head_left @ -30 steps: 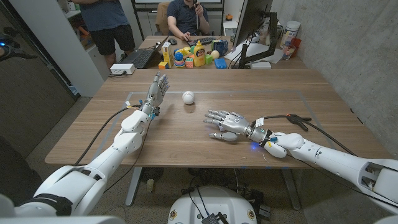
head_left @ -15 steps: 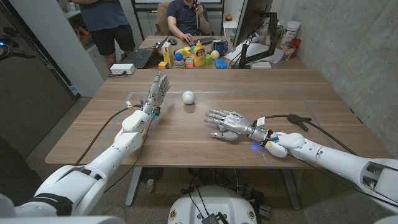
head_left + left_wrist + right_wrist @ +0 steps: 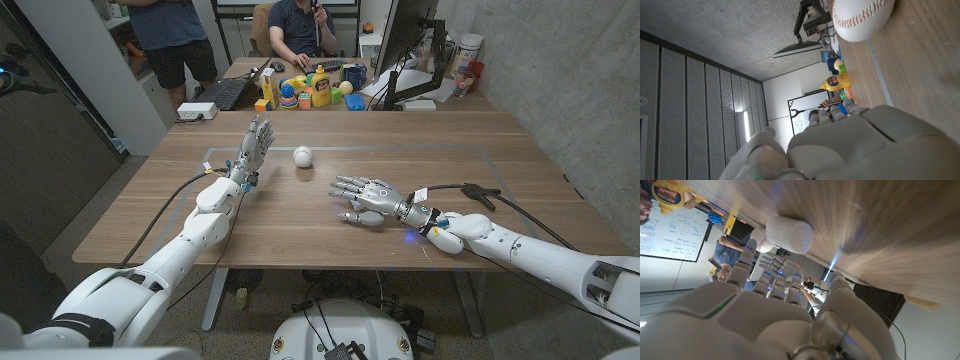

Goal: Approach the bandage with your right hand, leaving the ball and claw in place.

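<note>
The bandage (image 3: 789, 234) is a small white roll lying on the wood under my right hand, between its fingers and thumb. That right hand (image 3: 366, 198) is low over the middle of the table (image 3: 160, 215), back up, fingers spread and holding nothing. The white baseball (image 3: 303, 156) (image 3: 860, 18) rests farther off, between my two hands. My left hand (image 3: 255, 140) stands upright to the left of the ball, fingers apart and empty. A black claw (image 3: 481, 194) lies on the table beside my right forearm, untouched.
Toys, bottles, a keyboard and a monitor (image 3: 405, 40) crowd the desk beyond the table's far edge. Two people (image 3: 300, 25) are behind it. A black cable (image 3: 530, 215) runs along my right arm. A concrete wall borders the right side.
</note>
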{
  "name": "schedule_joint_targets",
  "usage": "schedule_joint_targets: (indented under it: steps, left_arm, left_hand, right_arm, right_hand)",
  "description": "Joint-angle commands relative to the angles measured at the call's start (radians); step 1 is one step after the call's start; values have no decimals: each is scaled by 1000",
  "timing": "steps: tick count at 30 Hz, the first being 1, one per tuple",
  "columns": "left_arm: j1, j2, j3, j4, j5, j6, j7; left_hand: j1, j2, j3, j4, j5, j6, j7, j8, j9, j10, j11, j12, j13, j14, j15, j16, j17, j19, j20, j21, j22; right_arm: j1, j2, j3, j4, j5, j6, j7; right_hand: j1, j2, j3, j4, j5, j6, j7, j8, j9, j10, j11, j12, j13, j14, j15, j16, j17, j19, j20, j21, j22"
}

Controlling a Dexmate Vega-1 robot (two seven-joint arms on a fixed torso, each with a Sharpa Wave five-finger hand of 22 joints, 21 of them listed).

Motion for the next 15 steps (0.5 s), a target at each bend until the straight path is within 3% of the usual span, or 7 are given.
schedule_joint_targets:
  steps: [1, 15]
  left_arm:
    - [5, 3, -1, -7, -2, 1, -1]
    - [-2, 1, -2, 8, -4, -4, -11]
  left_hand:
    - [-1, 135, -4, 5, 4, -207, -4, 6, 6, -187, -7, 5, 4, -152, -2, 1, 2, 3, -7, 2, 2]
    - [-1, 135, -5, 5, 4, -207, -4, 6, 6, -186, -6, 5, 4, -153, -3, 1, 2, 2, -8, 2, 2]
  right_arm:
    - [-8, -4, 7, -11, -4, -3, 2]
    - [-9, 1, 8, -12, -5, -4, 11]
  right_hand:
    - [6, 0, -2, -4, -3, 8, 5, -2, 5, 9, 2, 6, 2, 8, -1, 7, 3, 8, -6, -1, -1]
    - [4, 2, -3, -3, -3, 10, 6, -2, 6, 13, 4, 6, 2, 12, -1, 6, 3, 7, -11, -4, -2]
